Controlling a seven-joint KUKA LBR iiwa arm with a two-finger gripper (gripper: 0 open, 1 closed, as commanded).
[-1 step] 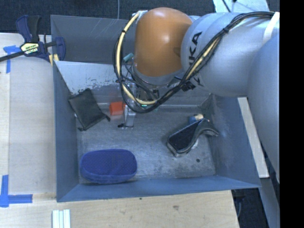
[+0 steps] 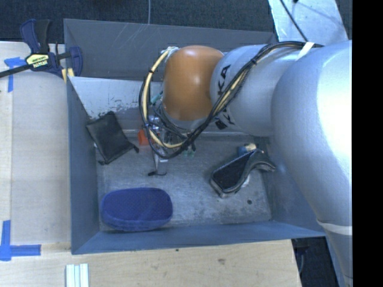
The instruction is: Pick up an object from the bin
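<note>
Where the arm's rounded orange wrist cover (image 2: 188, 82) dips into the grey metal bin (image 2: 81, 178), the gripper (image 2: 158, 167) hangs low over a bare patch of the bin's speckled floor, its tip close to or on that floor. Whether its jaws are spread or pressed together cannot be told from this angle, and no object shows between them. Nearest to the gripper is a small orange piece (image 2: 142, 137), just beside it on the far-left side and partly hidden by the wrist's cables. Farther left of the gripper lies a flat black square pad (image 2: 109, 137), tilted and clear of the tip. On the near-left side, well apart from the gripper, sits a blue oval fabric cushion (image 2: 136, 208). To the gripper's right, at about the same level in the view, rests a black-and-grey curved handled tool (image 2: 236, 172), also apart from the tip.
</note>
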